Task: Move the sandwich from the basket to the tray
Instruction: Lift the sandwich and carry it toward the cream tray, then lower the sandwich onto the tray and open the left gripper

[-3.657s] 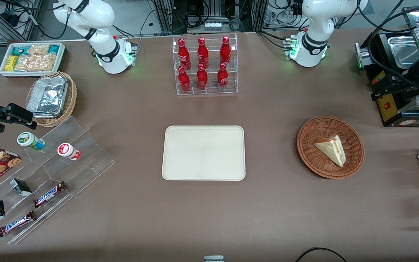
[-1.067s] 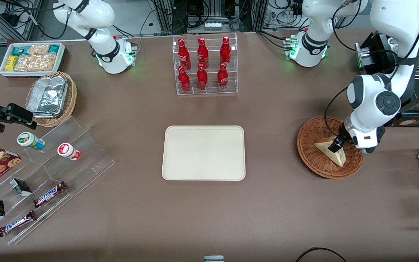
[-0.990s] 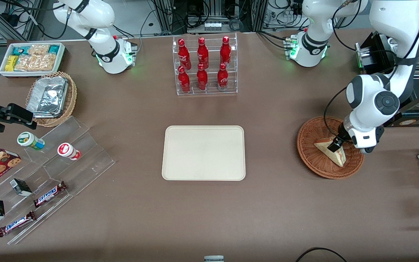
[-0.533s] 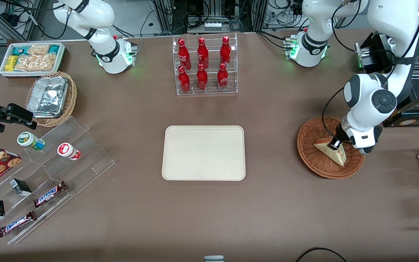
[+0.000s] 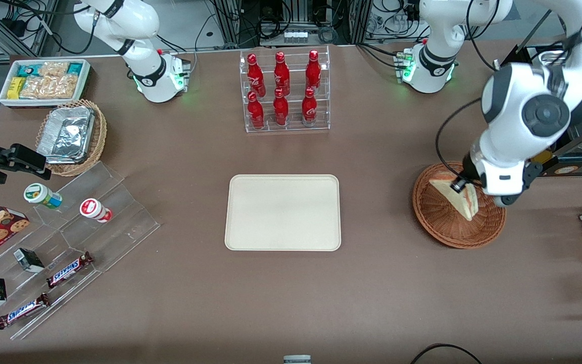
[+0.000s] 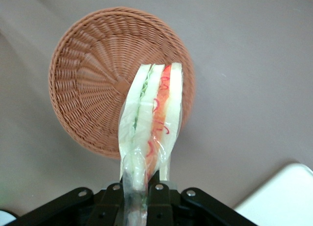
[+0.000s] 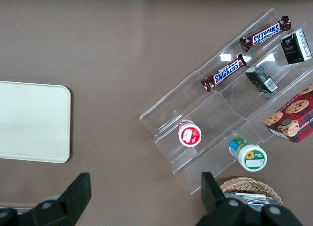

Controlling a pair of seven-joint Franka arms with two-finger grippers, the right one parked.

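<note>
Hanging above the basket (image 5: 447, 227), the sandwich (image 5: 460, 196) is showing as a triangular wedge of pale white bread, wrapped in clear film. In the left wrist view the sandwich (image 6: 150, 119) is presenting its cut edge: three white bread layers, with a thin green stripe between one pair and a red-orange filling between the other. The film is wrinkling and catching light along the lower part of the wedge.

The gripper (image 5: 458, 185) is sitting over the basket, at the end of the working arm's white wrist, and is closing narrowly on the sandwich near its thick end. In the left wrist view the gripper (image 6: 142, 192) is pinching the wrapped wedge between its black fingers (image 6: 159, 199), with the sandwich pointing away from the fingers toward the basket (image 6: 88, 94).

The basket, round, shallow and reddish-brown wicker, is resting on the brown desk (image 5: 372, 293) toward the working arm's end. No part of the sandwich is visibly touching the weave; the wedge is appearing lifted clear of the basket floor.

The tray (image 5: 283, 212), cream-beige with rounded corners and a low rim, is lying flat near the middle of the desk, well apart from the basket.
</note>
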